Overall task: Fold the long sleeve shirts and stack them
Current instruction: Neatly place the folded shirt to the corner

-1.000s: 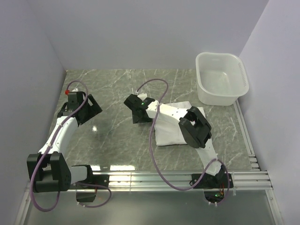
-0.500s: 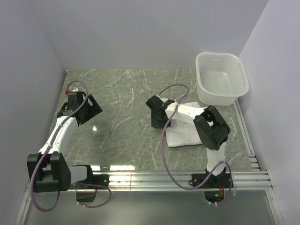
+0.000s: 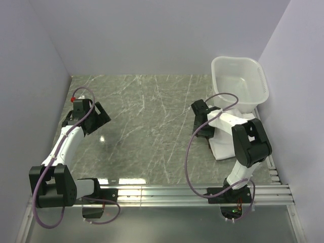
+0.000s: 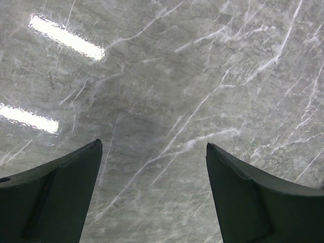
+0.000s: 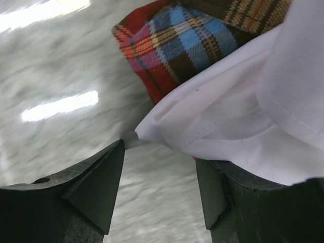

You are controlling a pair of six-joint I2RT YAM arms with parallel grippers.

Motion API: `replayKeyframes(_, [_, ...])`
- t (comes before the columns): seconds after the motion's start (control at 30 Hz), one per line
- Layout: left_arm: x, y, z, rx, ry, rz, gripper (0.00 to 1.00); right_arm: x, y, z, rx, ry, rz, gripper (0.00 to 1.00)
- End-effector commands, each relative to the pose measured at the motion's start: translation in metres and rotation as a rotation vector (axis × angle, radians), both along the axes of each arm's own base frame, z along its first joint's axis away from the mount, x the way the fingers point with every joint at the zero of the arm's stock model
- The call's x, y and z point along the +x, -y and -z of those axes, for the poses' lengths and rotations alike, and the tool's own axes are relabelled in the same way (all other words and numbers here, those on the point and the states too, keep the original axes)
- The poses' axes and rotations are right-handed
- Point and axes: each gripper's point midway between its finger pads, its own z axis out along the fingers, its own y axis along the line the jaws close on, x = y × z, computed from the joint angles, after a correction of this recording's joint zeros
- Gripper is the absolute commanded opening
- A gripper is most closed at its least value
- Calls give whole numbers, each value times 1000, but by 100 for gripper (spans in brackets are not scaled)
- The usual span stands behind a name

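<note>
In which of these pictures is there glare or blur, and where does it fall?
Left wrist view: sharp, two bright lamp reflections on the marble table. Right wrist view: the table is blurred, with two glare strips; the plaid shirt and white shirt are clearer. Top external view: sharp, a pale glare patch beside the left arm.

Pale lavender walls enclose a grey-green marbled surface veined in white. Bright strip reflections gleam at lower left, and aluminium rails line the lower frame.
</note>
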Motion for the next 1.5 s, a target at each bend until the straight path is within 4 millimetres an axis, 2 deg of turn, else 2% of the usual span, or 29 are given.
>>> replayKeyframes(0.0, [4, 0, -2, 4, 23, 14, 89, 10, 34, -10, -63, 41, 43, 65])
replayKeyframes(0.3, [4, -1, 0, 10, 18, 10, 89, 33, 74, -23, -117, 90, 152, 65])
replayKeyframes(0.43, [3, -4, 0, 21, 18, 1, 89, 35, 88, -26, -131, 97, 193, 65])
replayKeyframes(0.57, [4, -4, -4, 21, 32, 2, 89, 39, 76, -41, -74, 141, 182, 65])
replayKeyframes(0.67, [5, -5, -12, 27, 62, 1, 89, 42, 55, -72, 4, 226, 143, 65])
replayKeyframes(0.7, [4, -6, -32, 32, 103, -15, 91, 39, 34, -116, 89, 318, 90, 66])
replayKeyframes(0.73, [1, -6, -29, 31, 89, -15, 91, 38, 34, -126, 100, 348, 91, 67])
replayKeyframes(0.77, [2, -6, -42, 30, 114, -19, 92, 38, 26, -143, 129, 383, 74, 68])
replayKeyframes(0.87, [-7, -6, -84, 21, 194, -31, 92, 25, 28, -191, 168, 494, 66, 69])
replayKeyframes(0.9, [-12, -5, -103, 22, 238, -32, 93, 23, 34, -208, 157, 542, 78, 70])
replayKeyframes(0.93, [-18, -5, -115, 20, 257, -34, 93, 12, 40, -229, 155, 594, 84, 70])
replayKeyframes(0.97, [-24, -11, -134, 45, 285, -58, 94, 7, 45, -247, 151, 641, 93, 70])
replayKeyframes(1.0, [-31, -12, -147, 57, 307, -61, 94, 0, 53, -259, 130, 675, 110, 71])
replayKeyframes(1.03, [-41, -14, -166, 77, 359, -60, 95, -14, 60, -277, 128, 723, 111, 72])
replayKeyframes(1.07, [-48, -19, -193, 104, 420, -83, 95, -22, 66, -288, 124, 756, 119, 74])
replayKeyframes(1.1, [-59, -22, -204, 124, 436, -87, 96, -30, 70, -301, 126, 794, 123, 77])
replayKeyframes(1.13, [-72, -26, -223, 156, 489, -97, 96, -47, 78, -316, 124, 850, 129, 85])
replayKeyframes(1.17, [-85, -35, -248, 191, 545, -140, 97, -56, 83, -323, 120, 881, 134, 87])
replayKeyframes(1.2, [-102, -39, -262, 216, 583, -159, 99, -65, 87, -327, 118, 905, 137, 90])
replayKeyframes(1.23, [-113, -43, -273, 236, 616, -178, 99, -83, 94, -339, 126, 970, 138, 93])
replayKeyframes(1.3, [-145, -53, -303, 265, 708, -253, 99, -101, 101, -345, 132, 1023, 143, 94])
replayKeyframes(1.33, [-155, -57, -302, 269, 694, -277, 99, -120, 106, -355, 145, 1086, 143, 94])
replayKeyframes(1.37, [-166, -59, -312, 271, 722, -298, 99, -128, 109, -357, 151, 1111, 140, 95])
replayKeyframes(1.4, [-175, -66, -314, 291, 728, -336, 99, -137, 112, -360, 151, 1142, 141, 95])
replayKeyframes(1.43, [-180, -69, -312, 301, 724, -352, 99, -153, 118, -368, 157, 1208, 135, 96])
replayKeyframes(1.47, [-181, -69, -310, 302, 722, -341, 99, -158, 120, -367, 151, 1227, 127, 96])
